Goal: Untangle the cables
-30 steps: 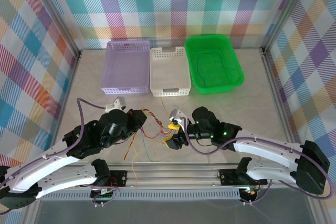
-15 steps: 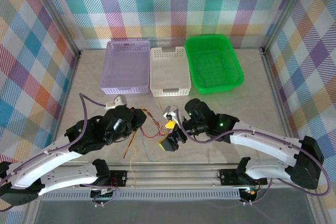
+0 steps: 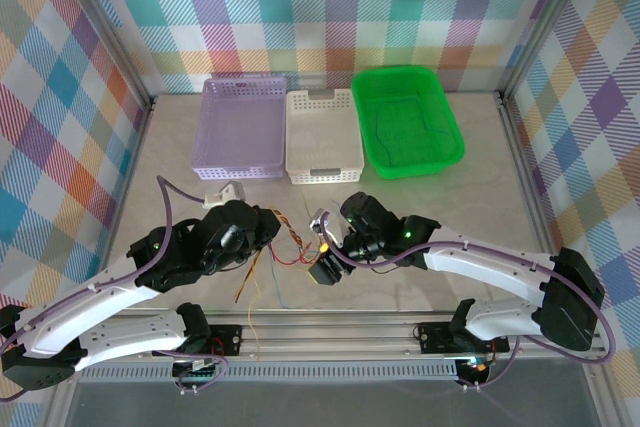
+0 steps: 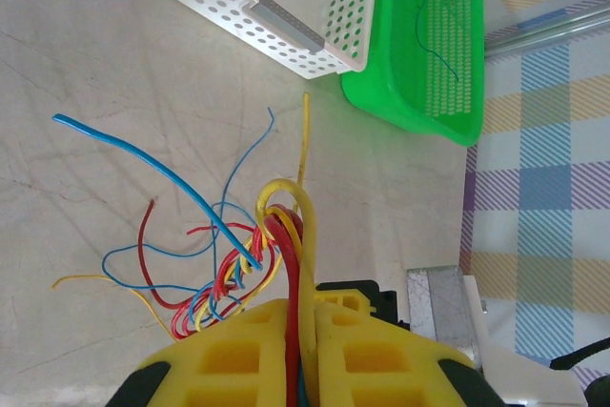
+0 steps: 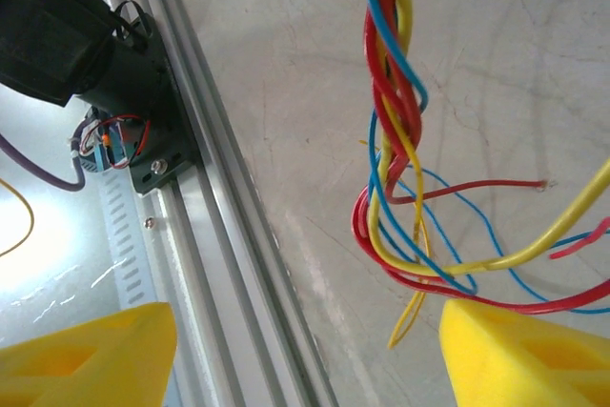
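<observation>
Over the bench (image 3: pixel 480 197), the cables (image 3: pixel 290 247) are seen bunched between left gripper (image 3: pixel 272 232) and right gripper (image 3: pixel 325 250). At the left wrist, they are clamped in the jaws, presumably as an anchor; a separate strand (image 4: pixel 431 16) lies in the green basket (image 4: pixel 410 92). At the right wrist, jaws are spread beside the twisted cables.

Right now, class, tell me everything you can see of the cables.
The cables are thin, glossy red, yellow and blue wires, twisted together into a braid in the middle. The left gripper is shut on one end of the bundle, with yellow and red strands running between its pads. Loose ends curl out over the table. The right gripper hangs open by the twist; whether a finger touches it is unclear.
</observation>
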You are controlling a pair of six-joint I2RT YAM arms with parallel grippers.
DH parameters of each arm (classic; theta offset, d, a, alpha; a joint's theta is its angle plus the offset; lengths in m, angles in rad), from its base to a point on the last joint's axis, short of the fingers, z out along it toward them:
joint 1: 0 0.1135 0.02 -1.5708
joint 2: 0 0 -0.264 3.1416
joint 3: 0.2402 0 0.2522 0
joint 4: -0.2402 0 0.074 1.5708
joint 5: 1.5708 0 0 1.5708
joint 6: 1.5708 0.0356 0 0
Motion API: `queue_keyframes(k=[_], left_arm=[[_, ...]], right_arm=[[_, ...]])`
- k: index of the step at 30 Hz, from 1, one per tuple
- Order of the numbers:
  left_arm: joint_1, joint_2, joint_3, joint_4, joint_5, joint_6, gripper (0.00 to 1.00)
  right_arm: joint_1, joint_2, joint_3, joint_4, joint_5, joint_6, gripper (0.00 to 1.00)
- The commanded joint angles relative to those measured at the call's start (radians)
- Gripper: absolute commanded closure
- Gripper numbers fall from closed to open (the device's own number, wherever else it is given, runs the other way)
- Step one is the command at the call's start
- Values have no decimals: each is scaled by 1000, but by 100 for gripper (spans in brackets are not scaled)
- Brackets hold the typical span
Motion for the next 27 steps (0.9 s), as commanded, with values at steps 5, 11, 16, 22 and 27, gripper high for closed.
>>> queue_keyframes(k=[5,11,16,22,27], left_arm=[[1,11,18,19,26,11,100],[1,22,26,26,39,15,100],[1,19,28,26,40,16,100],[1,14,25,29,40,15,100],[1,9,21,28,37,15,100]], right_arm=[[27,-5,27,39,101,-38,35],[54,28,40,46,157,-63,39],[71,59,46,45,202,-86,42],[81,98,45,58,197,-88,52],[83,109,39,66,190,-86,66]])
